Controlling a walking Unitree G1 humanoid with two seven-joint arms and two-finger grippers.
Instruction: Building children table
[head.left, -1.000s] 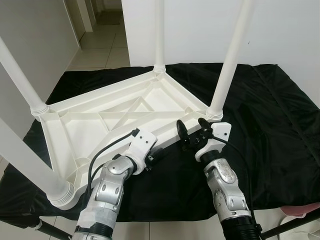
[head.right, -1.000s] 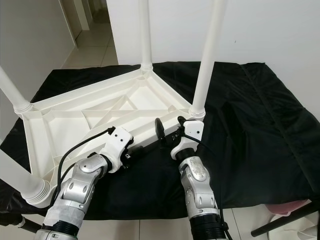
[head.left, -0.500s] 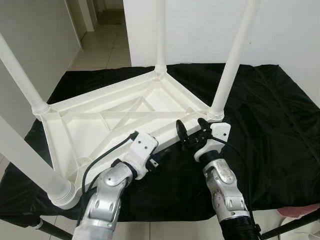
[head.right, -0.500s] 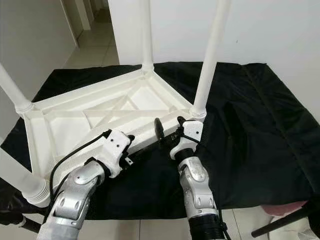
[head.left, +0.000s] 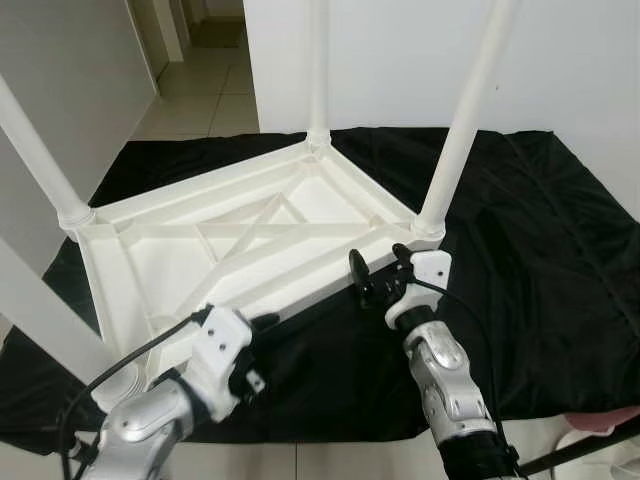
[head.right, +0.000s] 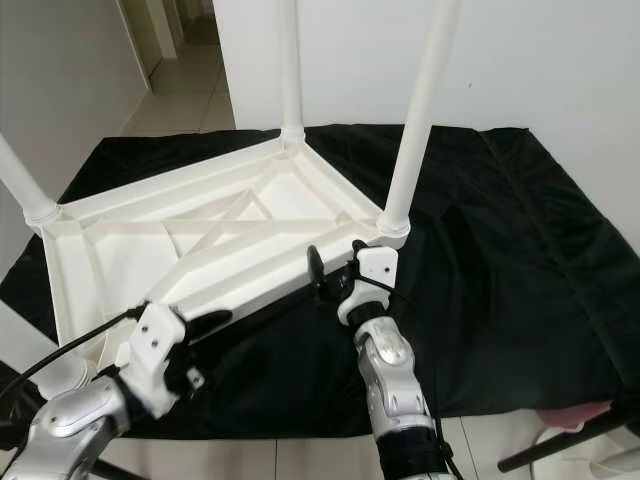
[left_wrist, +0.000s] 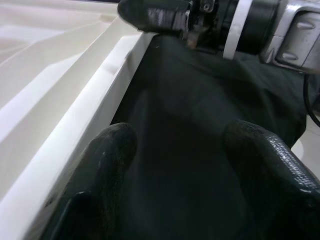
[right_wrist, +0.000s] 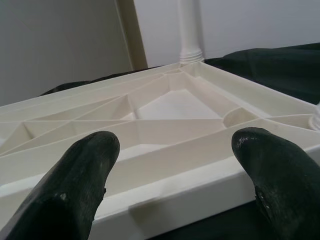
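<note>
The white table lay upside down in the centre of the frame on a black cloth, its legs pointing up. The right claw, just below centre, was spread wide at the table's near rim, seemingly just short of touching it. The left claw, at lower left, hung released over the cloth beside the same rim. Tiled floor showed at upper left.

text: none readable | labels: none | numbers: none
</note>
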